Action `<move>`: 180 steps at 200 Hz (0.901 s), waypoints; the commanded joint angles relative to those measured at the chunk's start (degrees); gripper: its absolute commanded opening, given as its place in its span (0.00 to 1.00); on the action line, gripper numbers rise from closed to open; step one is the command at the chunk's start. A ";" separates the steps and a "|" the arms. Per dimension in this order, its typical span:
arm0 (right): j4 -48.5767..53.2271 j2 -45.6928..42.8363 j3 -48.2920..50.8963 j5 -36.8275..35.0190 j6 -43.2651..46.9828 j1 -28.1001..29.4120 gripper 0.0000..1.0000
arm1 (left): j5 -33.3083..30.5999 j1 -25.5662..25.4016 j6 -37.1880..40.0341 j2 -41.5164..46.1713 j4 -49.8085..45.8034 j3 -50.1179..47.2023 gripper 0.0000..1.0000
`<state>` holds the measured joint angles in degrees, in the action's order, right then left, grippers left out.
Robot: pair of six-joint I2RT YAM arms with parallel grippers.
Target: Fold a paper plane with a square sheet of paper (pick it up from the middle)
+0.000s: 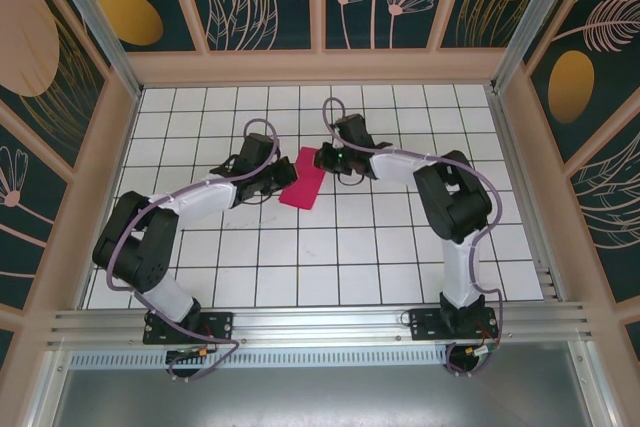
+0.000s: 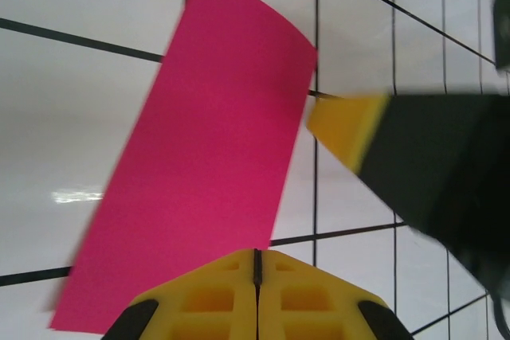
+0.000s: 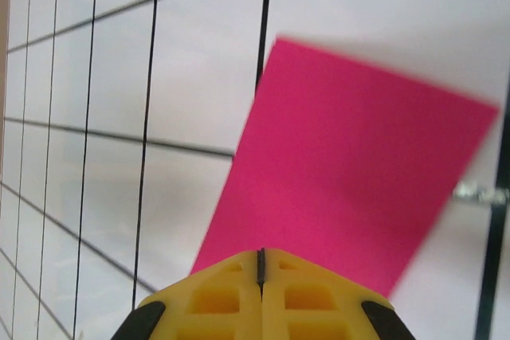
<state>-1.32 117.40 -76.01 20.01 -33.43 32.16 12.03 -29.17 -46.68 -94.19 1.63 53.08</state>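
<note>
The square sheet of paper (image 1: 301, 180) lies folded in half as a magenta-pink rectangle on the white grid table, between the two arms. My left gripper (image 1: 279, 185) is shut, and its yellow tips (image 2: 256, 254) meet over the left long edge of the paper (image 2: 207, 157). My right gripper (image 1: 321, 159) is also shut. Its tips (image 3: 260, 254) sit over the far end of the paper (image 3: 351, 173). In the left wrist view, the right gripper's yellow fingertip (image 2: 344, 127) touches the paper's long edge. I cannot tell whether either gripper pinches the paper.
The white gridded table (image 1: 330, 267) is walled by a wooden frame with patterned panels. A metal rail (image 1: 320, 325) runs along the near edge by the arm bases.
</note>
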 commanded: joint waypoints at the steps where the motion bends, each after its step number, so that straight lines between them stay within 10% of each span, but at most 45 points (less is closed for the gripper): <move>1: 7.40 5.69 -6.20 1.71 4.31 -0.48 0.00 | 0.54 -1.12 -2.69 -2.77 2.93 0.97 0.07; 180: -1.99 -15.82 16.10 -6.45 -7.63 0.26 0.00 | 3.93 -4.93 -2.44 -4.35 6.68 -5.48 0.06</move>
<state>1.45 107.04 -62.11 14.39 -39.20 31.77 16.08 -33.58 -49.21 -100.47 6.24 48.38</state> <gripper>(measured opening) 0.055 0.069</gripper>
